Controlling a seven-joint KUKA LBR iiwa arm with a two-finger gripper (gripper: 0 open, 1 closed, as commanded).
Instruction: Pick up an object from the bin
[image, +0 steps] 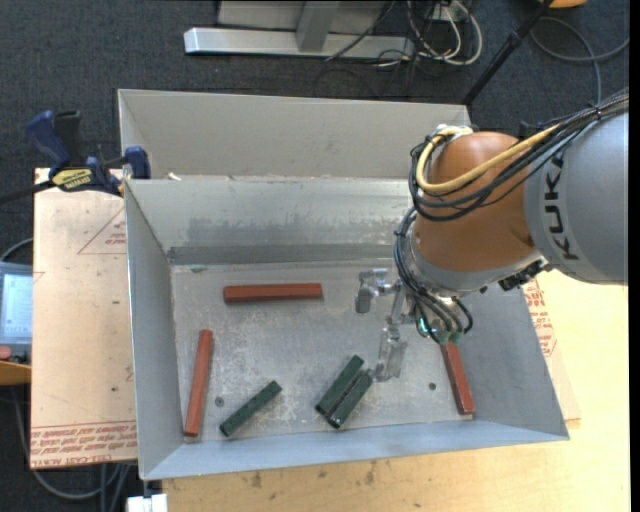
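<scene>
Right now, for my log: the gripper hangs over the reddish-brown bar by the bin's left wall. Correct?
No. The camera view shows the gripper by the dark green bars near the front wall of the bin; the reddish-brown bar by the left wall lies well clear of it.

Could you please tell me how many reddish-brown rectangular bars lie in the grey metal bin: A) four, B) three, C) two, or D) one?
B: one reddish-brown rectangular bar lies level towards the back, a second stands lengthwise at the left, and a third lies at the right.
</scene>
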